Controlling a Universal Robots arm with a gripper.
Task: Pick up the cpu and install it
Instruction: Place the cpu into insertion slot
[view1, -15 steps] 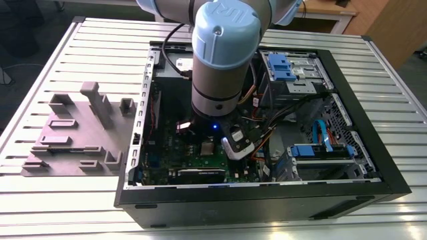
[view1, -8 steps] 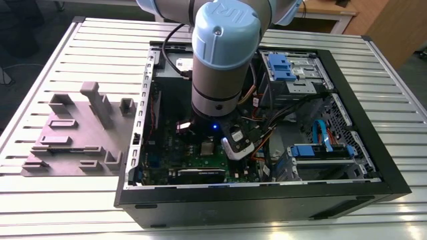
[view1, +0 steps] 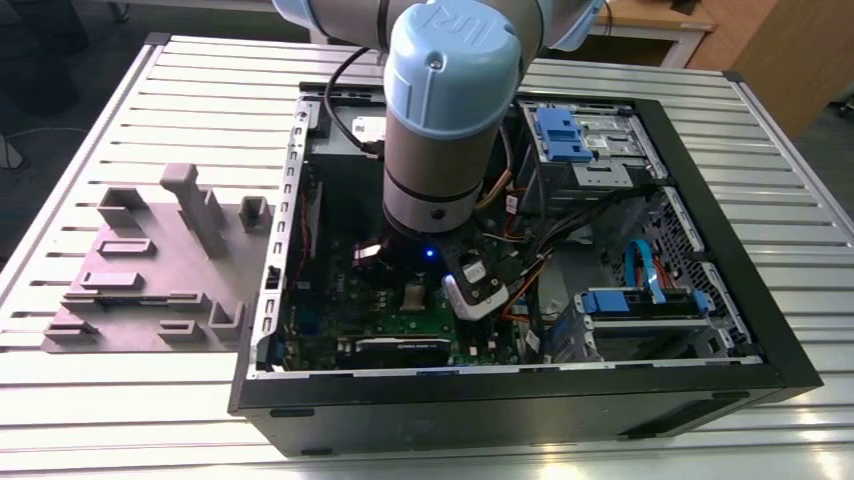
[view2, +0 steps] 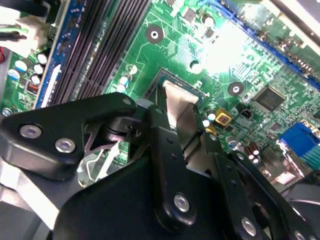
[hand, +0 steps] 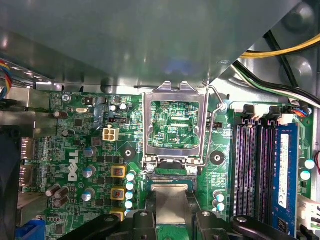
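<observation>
Down inside an open computer case, the black linkage-driven gripper (hand: 172, 215) is pressed together on the cpu (hand: 170, 197), a small flat square chip with a silvery-grey metal top. One black finger (hand: 144, 217) sits against each of two opposite edges. In the second wrist view the gripper (view2: 182, 127) holds the cpu (view2: 178, 102) low over the dark square socket (view2: 156, 80). Whether the chip is already seated cannot be told.

Just beyond the fingertips, the silver rectangular metal socket frame (hand: 175, 95) stands hinged open, and green board shows through its window. A thin wire lever (hand: 216, 117) runs alongside it.

All around the gripper lies the green motherboard (hand: 75, 145), dotted with small round capacitors. To one side of the gripper run long black memory slots (hand: 250, 170), with a blue memory module (hand: 285, 170) standing in the slot farthest from the fingers.

Farther out, in the exterior view, the pale blue and grey robot arm (view1: 447, 120) reaches straight down into the black rectangular computer case (view1: 534, 405), which lies with its open side up. Besides the motherboard, the case contains metal drive cages with blue plastic brackets (view1: 567, 130) and loose bundles of coloured cables (view1: 514, 190), both on the exterior view's right of the arm.

The case rests on a silver slatted metal table (view1: 801, 250). Outside the case, well apart from the gripper toward the exterior view's left, sits a grey fixture plate (view1: 134, 300) with upright blocks.
</observation>
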